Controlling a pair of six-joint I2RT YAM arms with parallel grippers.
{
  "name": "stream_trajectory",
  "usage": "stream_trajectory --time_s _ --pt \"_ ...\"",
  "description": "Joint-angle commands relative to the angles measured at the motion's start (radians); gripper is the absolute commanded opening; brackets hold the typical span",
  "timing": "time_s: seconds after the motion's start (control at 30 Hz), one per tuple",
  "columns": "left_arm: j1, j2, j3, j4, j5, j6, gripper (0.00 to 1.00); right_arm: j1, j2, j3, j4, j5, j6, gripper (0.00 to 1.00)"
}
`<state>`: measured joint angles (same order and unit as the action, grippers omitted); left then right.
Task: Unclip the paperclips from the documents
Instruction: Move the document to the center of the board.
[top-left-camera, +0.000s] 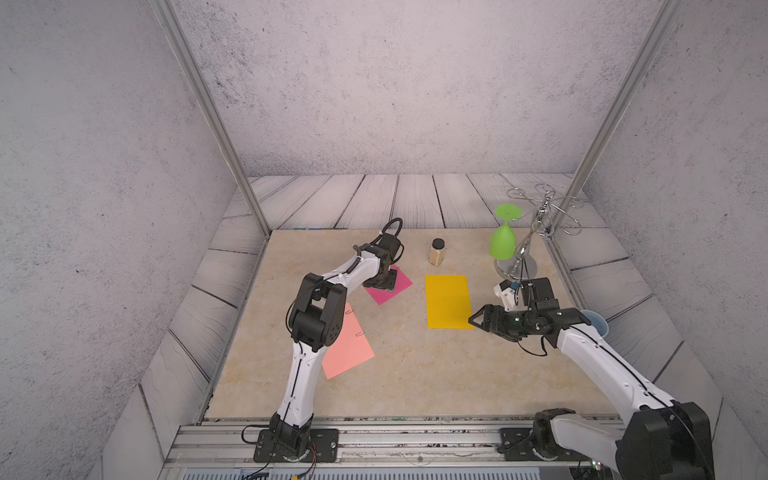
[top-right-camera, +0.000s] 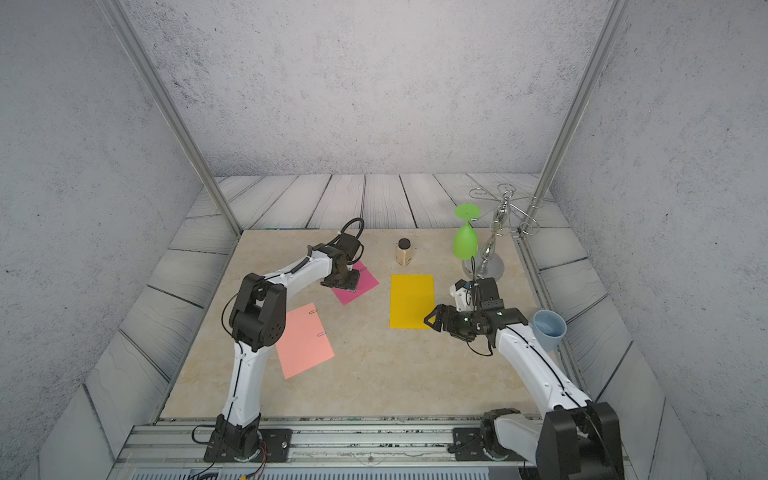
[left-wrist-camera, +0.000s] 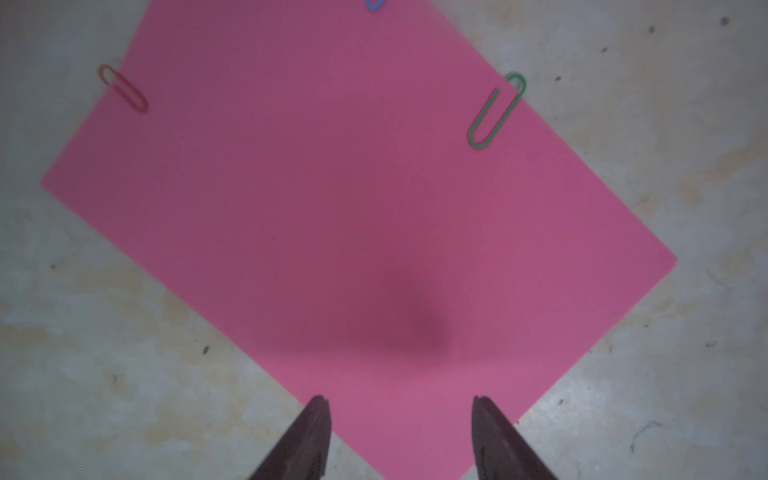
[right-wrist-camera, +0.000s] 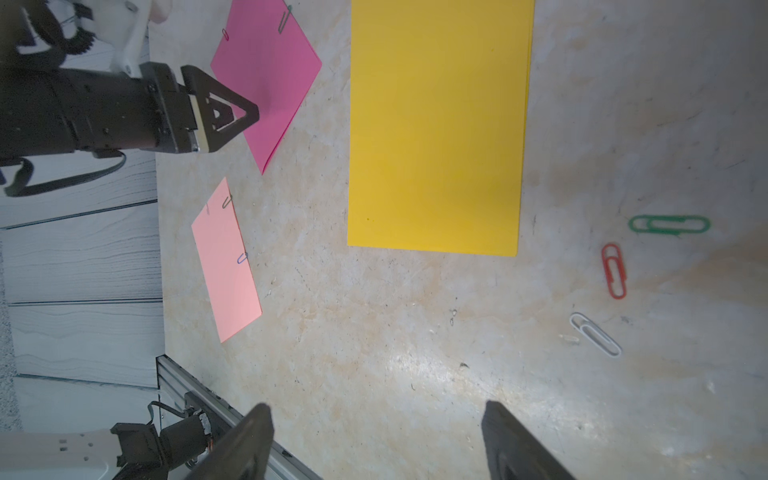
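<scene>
Both agape and empty: left pincer (left-wrist-camera: 399, 401) over the magenta sheet (left-wrist-camera: 332, 187), right pincer (right-wrist-camera: 378, 405) above the tabletop (right-wrist-camera: 374, 332)

On the magenta sheet (left-wrist-camera: 332, 187), a blue paperclip (left-wrist-camera: 376, 4) is cut off by the left wrist view's edge; the red paperclip (left-wrist-camera: 122, 88) is blurred. In both top views the left arm (top-left-camera: 316, 309) hides part of the nearby salmon sheet (top-left-camera: 351, 353).

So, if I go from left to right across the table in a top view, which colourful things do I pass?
salmon pink sheet → magenta sheet → yellow sheet → green glass → blue cup
</scene>
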<state>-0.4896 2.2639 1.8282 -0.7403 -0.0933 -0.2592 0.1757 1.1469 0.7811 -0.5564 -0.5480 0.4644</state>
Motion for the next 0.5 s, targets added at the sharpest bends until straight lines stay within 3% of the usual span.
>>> stream_trajectory --time_s 0.0,0.2,0.47 --pt "0.006 0.040 0.038 -0.067 -0.007 0.022 0.59 0.005 -0.027 0.023 -0.022 -0.012 0.002 0.81" --pt "0.004 0.078 0.023 -0.117 0.066 0.012 0.58 0.005 -0.026 0.026 -0.020 -0.013 -0.001 0.81" --pt "-0.071 -0.019 -0.153 -0.152 0.144 0.048 0.51 0.005 -0.026 0.025 -0.020 -0.018 -0.003 0.82"
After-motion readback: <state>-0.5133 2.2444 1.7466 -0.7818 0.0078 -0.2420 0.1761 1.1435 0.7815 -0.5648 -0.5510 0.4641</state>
